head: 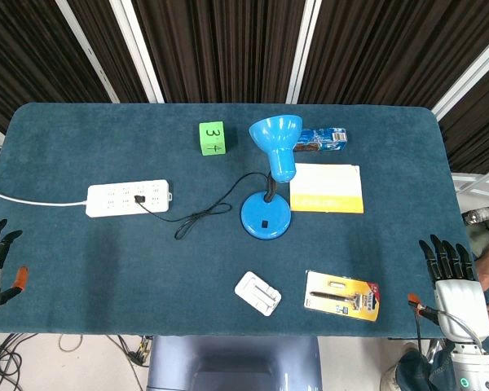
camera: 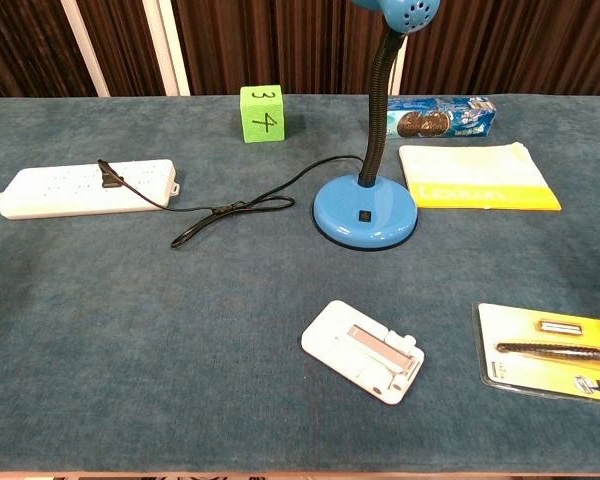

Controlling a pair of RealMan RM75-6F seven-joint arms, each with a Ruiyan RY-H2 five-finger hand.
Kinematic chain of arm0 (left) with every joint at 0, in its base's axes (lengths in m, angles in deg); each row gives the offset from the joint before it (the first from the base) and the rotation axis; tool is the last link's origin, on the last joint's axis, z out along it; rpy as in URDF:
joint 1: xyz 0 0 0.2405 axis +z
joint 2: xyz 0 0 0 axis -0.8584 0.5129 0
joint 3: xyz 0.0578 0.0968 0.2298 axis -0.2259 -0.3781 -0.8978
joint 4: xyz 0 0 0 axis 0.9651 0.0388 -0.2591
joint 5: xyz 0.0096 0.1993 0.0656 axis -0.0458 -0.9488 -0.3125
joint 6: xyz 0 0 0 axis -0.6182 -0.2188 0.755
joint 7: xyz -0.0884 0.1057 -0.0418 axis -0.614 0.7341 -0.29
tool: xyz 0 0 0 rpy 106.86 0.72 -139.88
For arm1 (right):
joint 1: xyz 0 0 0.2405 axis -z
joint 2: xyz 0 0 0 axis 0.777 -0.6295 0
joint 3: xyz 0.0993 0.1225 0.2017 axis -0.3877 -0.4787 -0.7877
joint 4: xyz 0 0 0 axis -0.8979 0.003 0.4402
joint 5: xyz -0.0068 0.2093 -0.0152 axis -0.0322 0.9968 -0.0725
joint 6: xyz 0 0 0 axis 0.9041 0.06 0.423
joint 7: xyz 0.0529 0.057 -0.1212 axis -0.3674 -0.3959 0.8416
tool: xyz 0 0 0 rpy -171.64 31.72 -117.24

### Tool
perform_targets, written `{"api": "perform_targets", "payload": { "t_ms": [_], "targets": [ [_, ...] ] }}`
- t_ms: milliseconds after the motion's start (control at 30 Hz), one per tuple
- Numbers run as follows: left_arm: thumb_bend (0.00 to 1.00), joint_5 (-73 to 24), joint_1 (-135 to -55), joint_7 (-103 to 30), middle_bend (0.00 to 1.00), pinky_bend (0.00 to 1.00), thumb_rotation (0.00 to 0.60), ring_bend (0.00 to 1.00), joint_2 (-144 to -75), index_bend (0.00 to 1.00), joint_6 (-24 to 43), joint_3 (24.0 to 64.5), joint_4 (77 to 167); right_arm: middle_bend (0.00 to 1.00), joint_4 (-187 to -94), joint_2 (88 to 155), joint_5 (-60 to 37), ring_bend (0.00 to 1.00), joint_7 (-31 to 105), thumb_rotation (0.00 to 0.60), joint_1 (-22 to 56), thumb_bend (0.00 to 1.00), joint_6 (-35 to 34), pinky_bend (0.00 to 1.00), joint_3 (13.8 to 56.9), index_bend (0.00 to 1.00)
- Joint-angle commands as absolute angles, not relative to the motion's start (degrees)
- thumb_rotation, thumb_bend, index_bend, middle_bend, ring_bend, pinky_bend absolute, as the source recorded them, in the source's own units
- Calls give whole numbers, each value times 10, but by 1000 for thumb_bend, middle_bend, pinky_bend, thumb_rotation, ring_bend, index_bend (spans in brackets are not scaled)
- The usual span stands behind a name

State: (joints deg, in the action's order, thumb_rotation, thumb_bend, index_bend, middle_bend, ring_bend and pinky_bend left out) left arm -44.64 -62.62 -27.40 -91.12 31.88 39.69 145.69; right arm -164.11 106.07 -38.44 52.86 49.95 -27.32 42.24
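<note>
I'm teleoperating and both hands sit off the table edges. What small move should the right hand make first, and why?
Probably bring the right hand inward over the table edge toward the razor pack. That hand is open, holds nothing and hangs beside the table's right edge, and the pack is the thing lying nearest to it.

head: overhead, down, far | chest: low, forward, near | shared: table [head: 81, 269]
</note>
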Motion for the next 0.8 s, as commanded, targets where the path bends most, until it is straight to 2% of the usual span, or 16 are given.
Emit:
{"api": "perform_targets", "payload": {
  "t_ms": [33, 233, 433, 567, 667, 800],
  "targets": [
    [421, -441, -626, -275, 22, 0, 600, 0, -910, 172, 316, 399, 1457, 33, -1643, 1061, -381, 13, 527, 600, 500, 235, -272, 0, 422, 0],
    [421, -444, -627, -273, 22, 0, 600, 0, -912, 172, 321, 401, 1455, 33, -1654, 1053, -387, 43, 510, 600, 500, 235, -269, 6, 427, 0],
    [421, -438, -628, -273, 22, 0, 600, 0, -914, 172, 319, 404, 1454, 59, -1658, 1049, -400, 153, 488, 600, 501, 234, -270, 182, 433, 0],
    [421, -430, -627, -278, 22, 0, 600, 0, -913, 172, 318, 407, 1456, 208, -1675, 1039, -403, 321, 482, 600, 488, 267, -238, 296, 441, 0],
    [421, -426, -627, -276, 22, 0, 600, 0, -913, 172, 316, 408, 1459, 345, -1698, 1027, -401, 440, 492, 600, 461, 333, -194, 367, 437, 0],
    [421, -427, -627, -273, 22, 0, 600, 0, -914, 172, 316, 407, 1461, 469, -1729, 1016, -363, 571, 514, 600, 418, 438, -125, 442, 415, 0]
  ]
}}
